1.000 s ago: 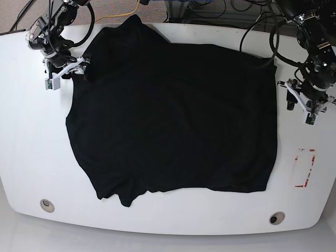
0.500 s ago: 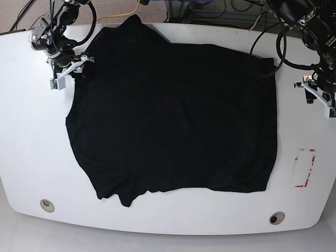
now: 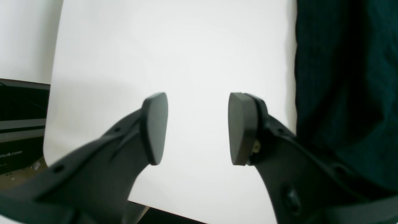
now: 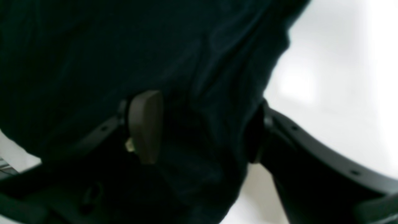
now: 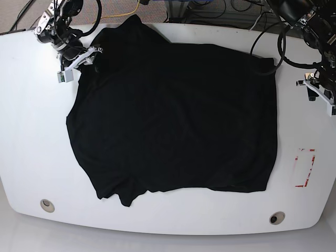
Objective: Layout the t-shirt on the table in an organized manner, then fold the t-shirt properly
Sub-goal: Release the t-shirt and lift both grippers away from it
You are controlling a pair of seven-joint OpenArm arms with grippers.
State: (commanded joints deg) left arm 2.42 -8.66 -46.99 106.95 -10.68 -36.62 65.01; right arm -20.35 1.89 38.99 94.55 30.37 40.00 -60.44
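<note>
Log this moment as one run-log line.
t-shirt: spread on table | right gripper: open, straddling shirt edge | left gripper: open, empty, over bare table beside shirt

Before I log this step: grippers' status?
Left gripper: open, empty, over the table.
Right gripper: open, straddling the t-shirt.

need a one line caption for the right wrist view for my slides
Right gripper open, its fingers straddling a rumpled edge of the black t-shirt on the white table.
</note>
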